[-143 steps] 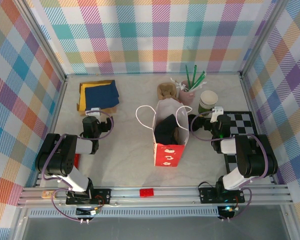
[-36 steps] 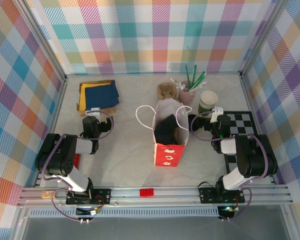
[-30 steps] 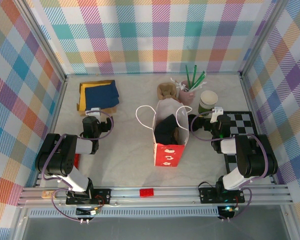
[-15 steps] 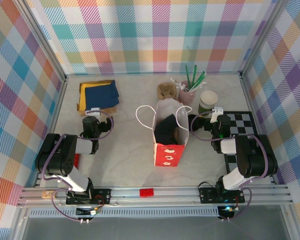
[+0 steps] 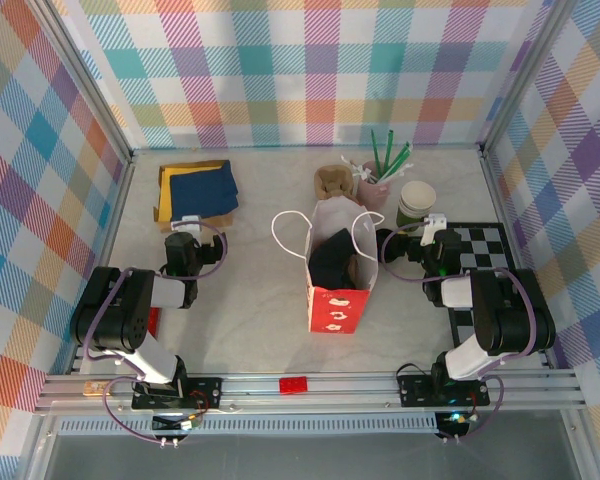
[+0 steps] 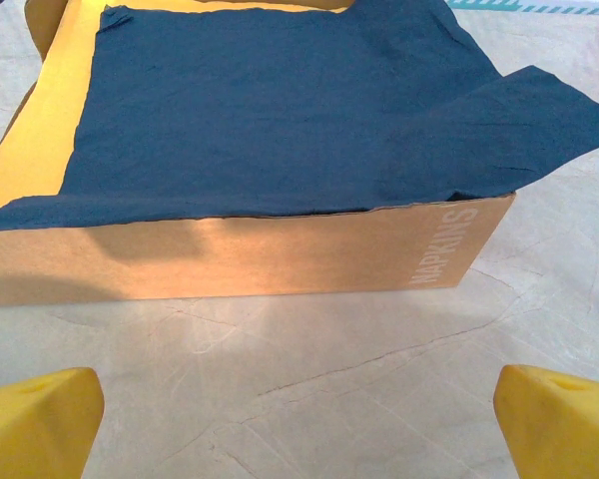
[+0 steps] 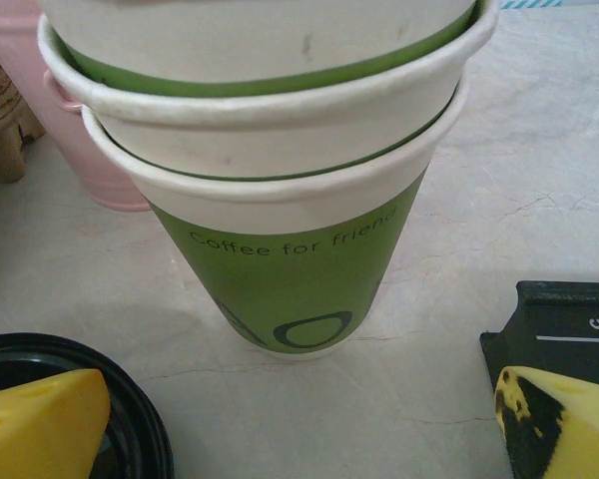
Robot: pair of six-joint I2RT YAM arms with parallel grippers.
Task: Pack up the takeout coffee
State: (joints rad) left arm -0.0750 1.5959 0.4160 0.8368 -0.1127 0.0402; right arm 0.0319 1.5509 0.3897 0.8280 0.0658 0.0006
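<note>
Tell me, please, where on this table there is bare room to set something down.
The widest bare patch lies between the napkin box and the paper bag, running down to the near rail. The far right corner is crowded: cup carrier, straw cup, stacked green cups and checkered mat sit close together.

Green-and-white cups (image 7: 290, 269), navy napkins (image 6: 280, 110)
</note>
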